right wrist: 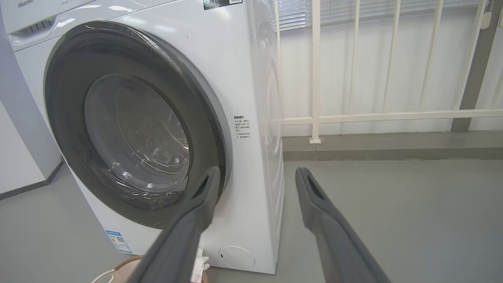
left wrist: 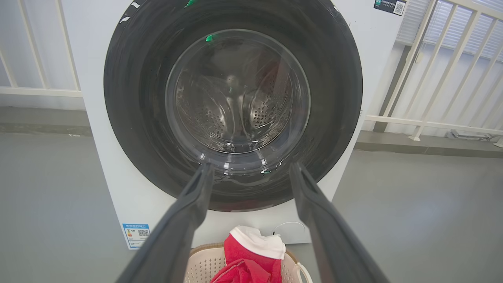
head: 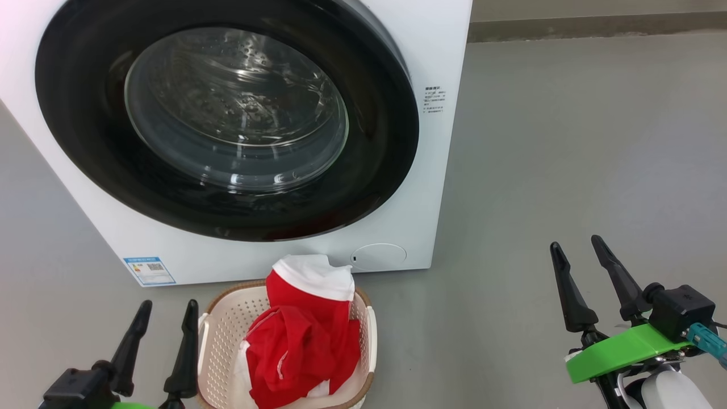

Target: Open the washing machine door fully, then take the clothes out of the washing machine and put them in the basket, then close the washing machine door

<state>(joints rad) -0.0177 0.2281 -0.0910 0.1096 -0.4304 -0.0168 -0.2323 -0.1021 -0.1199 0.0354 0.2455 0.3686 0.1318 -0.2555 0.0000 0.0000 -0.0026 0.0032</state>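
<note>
The white washing machine stands in front of me with its black-rimmed glass door lying flush against its front. Through the glass I see bare steel drum. Below it on the floor sits the cream basket, and the red and white clothes are heaped in it, rising above the rim. My left gripper is open and holds nothing, just left of the basket. Far to the right above the floor, my right gripper is open with nothing between its fingers. The left wrist view looks between the left gripper at the door.
A blue label and a small round flap mark the machine's lower front. Grey floor stretches to the right of the machine. A white railing on a low kerb runs behind.
</note>
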